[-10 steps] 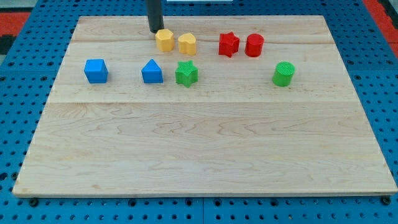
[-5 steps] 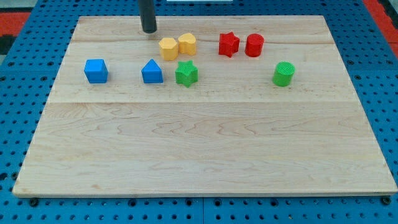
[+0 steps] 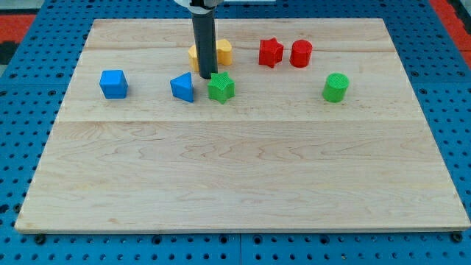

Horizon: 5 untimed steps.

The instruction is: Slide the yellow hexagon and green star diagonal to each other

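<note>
My tip [image 3: 204, 76] is down between the blue triangular block [image 3: 182, 87] on its left and the green star [image 3: 220, 87] on its right, close to both. The rod stands in front of the yellow hexagon [image 3: 193, 54] and hides most of it; only its left edge shows. The yellow heart-like block [image 3: 223, 51] sits just right of the rod, touching or almost touching the hexagon. The green star lies below and to the right of the hexagon.
A blue cube [image 3: 113, 84] sits at the view's left. A red star [image 3: 270, 52] and a red cylinder [image 3: 300, 54] stand side by side at the top right. A green cylinder [image 3: 335, 87] is further right. The wooden board [image 3: 243, 177] rests on a blue pegboard.
My tip moved from the top left of the yellow hexagon down to between the blue triangular block and the green star. The blue triangular block has turned slightly.
</note>
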Each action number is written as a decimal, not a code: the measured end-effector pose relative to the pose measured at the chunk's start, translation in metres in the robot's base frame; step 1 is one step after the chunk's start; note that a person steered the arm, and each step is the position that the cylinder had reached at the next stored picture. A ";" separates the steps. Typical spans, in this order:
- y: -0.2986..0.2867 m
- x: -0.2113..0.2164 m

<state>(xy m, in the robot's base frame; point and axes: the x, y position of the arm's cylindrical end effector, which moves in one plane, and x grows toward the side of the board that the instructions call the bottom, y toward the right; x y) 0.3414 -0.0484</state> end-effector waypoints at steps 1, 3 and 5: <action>-0.016 -0.006; -0.033 -0.022; 0.109 0.009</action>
